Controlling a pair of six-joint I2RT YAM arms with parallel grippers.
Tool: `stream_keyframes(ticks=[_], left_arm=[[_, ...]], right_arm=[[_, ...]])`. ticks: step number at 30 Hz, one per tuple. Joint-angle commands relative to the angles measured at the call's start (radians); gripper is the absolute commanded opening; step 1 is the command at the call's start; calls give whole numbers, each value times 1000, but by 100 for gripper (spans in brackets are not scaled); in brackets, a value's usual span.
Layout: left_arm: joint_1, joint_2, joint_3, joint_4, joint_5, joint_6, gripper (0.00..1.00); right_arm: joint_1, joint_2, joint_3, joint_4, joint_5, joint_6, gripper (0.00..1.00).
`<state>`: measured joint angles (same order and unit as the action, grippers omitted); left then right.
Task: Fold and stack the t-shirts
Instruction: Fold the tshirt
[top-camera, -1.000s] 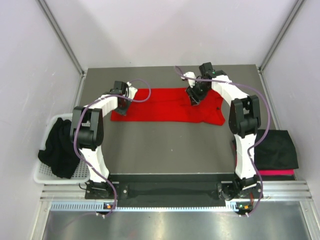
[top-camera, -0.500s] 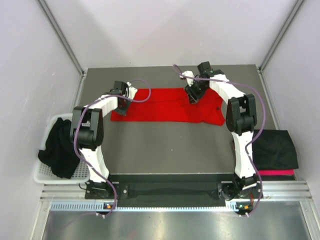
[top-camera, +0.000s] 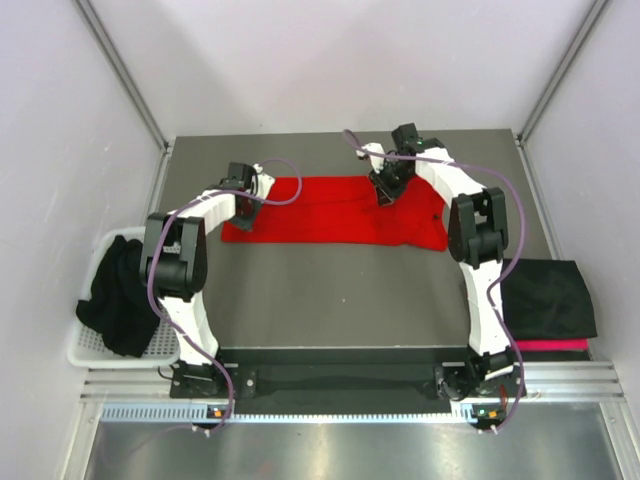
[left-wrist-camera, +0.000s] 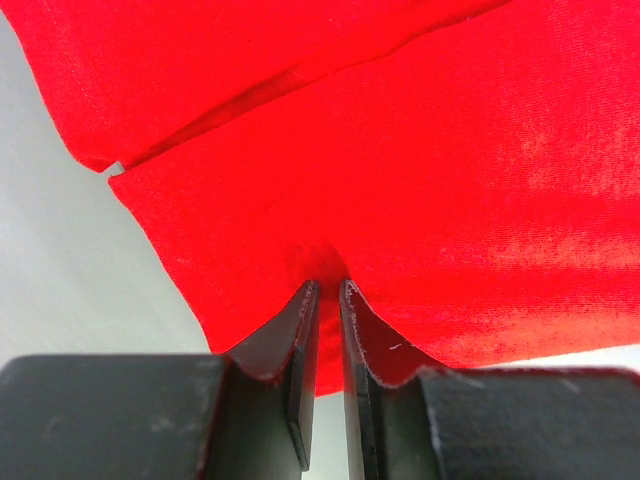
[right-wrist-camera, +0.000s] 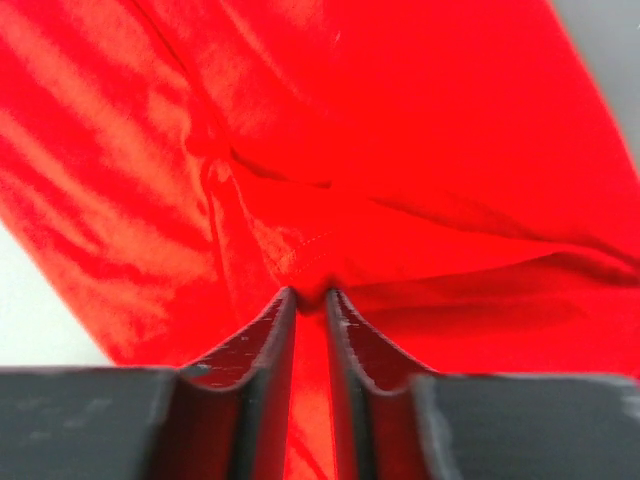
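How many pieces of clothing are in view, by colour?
bright red shirt: 1
black: 2, the heap in the basket (counted as one) and the folded black shirt
pinkish-red shirt: 1
Total: 4

- Pinkish-red t-shirt, 4 o'clock in the top view: covered by the folded black t-shirt; only a thin strip shows at its 6 o'clock edge.
- White basket, 8 o'clock: largely covered by the crumpled black t-shirt; garment count indeterminate.
- Red t-shirt: cut off at 12 and 3 o'clock in the left wrist view.
- Left gripper, right gripper: fingertips too small to make out from above.
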<state>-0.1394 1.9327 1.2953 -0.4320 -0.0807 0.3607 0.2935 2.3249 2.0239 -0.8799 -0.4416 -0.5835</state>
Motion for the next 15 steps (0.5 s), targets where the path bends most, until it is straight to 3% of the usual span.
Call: stream_keyframes(ticks=[1,5,15], left_arm=[[4,-14,-31,32,-24,-9,19],[4,-12,-31,32,-21,-9,19],[4,-12,-33,27,-24,-9,19]], right_arm=[[21,53,85,-33,-35,-9,16],[30,59,107,-25,-28,-12,10],[94,67,170,44,82,-48,11]])
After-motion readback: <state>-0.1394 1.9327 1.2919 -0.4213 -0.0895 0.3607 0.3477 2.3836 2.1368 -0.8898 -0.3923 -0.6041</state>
